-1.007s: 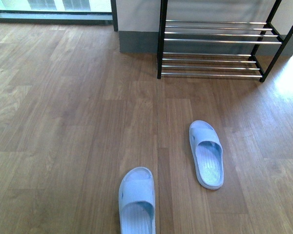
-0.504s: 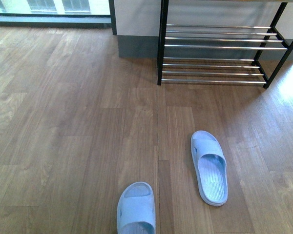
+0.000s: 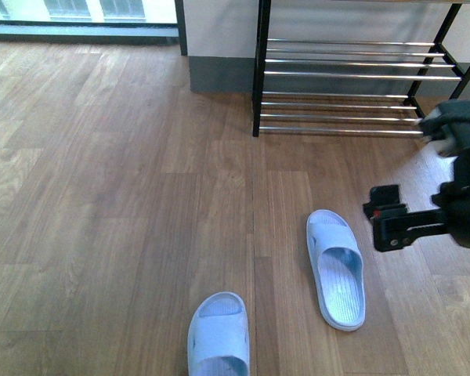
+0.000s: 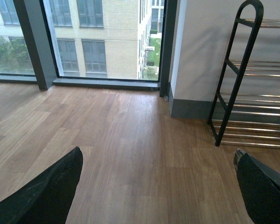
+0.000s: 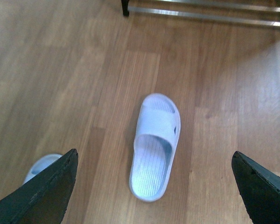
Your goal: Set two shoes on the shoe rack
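Note:
The two shoes are pale blue slide sandals lying on the wood floor. One shoe (image 3: 336,266) lies right of centre and the other (image 3: 218,337) at the near edge, partly cut off. The shoe rack (image 3: 345,74) with its black frame and chrome bars stands against the far wall, with bare shelves. My right gripper (image 3: 385,218) hangs open just right of the right shoe and above the floor. In the right wrist view that shoe (image 5: 155,144) lies below the open right gripper (image 5: 154,189), untouched. My left gripper (image 4: 156,196) is open over bare floor, empty.
A large floor-level window (image 4: 84,37) fills the far left wall. A grey-skirted white wall (image 3: 219,47) stands behind the rack (image 4: 233,84). Wood floor (image 3: 102,196) stretches out to the left of the shoes.
My right arm has come into the front view from the right, beside the right shoe. A second ago the view shifted slightly, showing the shoes lower in the frame.

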